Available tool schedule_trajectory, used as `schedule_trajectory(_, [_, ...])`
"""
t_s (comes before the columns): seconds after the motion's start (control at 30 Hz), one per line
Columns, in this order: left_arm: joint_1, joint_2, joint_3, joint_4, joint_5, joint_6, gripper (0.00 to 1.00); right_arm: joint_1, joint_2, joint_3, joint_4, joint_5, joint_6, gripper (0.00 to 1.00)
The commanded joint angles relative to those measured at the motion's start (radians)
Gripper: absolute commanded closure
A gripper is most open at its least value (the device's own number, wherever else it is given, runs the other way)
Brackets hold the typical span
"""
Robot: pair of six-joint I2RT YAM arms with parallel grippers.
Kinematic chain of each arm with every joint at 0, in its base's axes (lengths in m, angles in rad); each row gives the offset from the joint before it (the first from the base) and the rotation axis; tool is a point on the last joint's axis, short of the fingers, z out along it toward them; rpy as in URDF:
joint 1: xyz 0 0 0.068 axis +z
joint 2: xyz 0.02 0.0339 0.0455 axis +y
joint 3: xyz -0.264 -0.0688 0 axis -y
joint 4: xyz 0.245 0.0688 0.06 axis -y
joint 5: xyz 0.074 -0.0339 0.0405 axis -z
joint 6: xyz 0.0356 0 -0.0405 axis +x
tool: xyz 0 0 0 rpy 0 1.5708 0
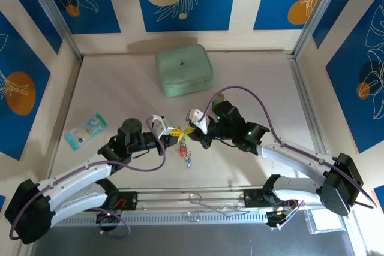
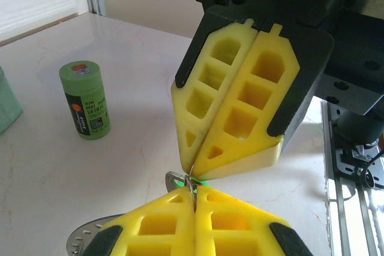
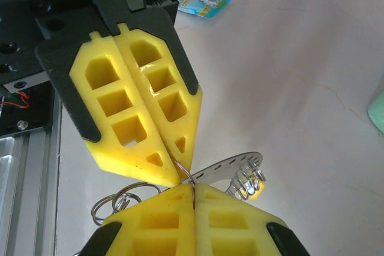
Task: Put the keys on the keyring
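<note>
Nearest you, the small keys with coloured plastic heads (image 1: 185, 150) trail in a short string from the tools' tips back toward the arm bases. Yellow, red and blue show, and a green sliver sits right at the pinch. The string's long axis runs near to far, with its free end pointing at you. It looks to be dangling rather than lying flat, though that can't be told for sure.

At its upper end, your left tool (image 2: 194, 195) and right tool (image 3: 193, 191) meet tip to tip. Each has its fingers pressed together on the silvery metal keyring of coiled wire (image 2: 177, 179), which stands edge-on between them.

You appear to be at the threading step, with the ring clamped from both sides and the coil to be worked apart. The next move likely calls for tiny opposed motions that don't let the wire slip from either clamp.

Past the right tool, a green labelled cylinder (image 2: 85, 100) stands on the pale worktop (image 2: 54, 166), well apart.
</note>
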Motion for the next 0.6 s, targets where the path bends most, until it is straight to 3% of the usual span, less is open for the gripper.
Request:
schedule_trajectory(0.0, [-0.01,-0.009,0.018,0.045,0.032,0.028,1.0,-0.006,0.009,0.039,0.006,0.094,0.073,1.0])
schedule_trajectory(0.33, [-0.02,-0.03,0.025,0.034,-0.044,0.105,1.0,-0.006,0.024,0.034,-0.018,0.069,0.282,1.0])
schedule_trajectory(0.57, [-0.024,-0.051,0.0,0.104,-0.041,0.122,1.0,-0.011,0.032,0.033,-0.047,0.035,0.336,1.0])
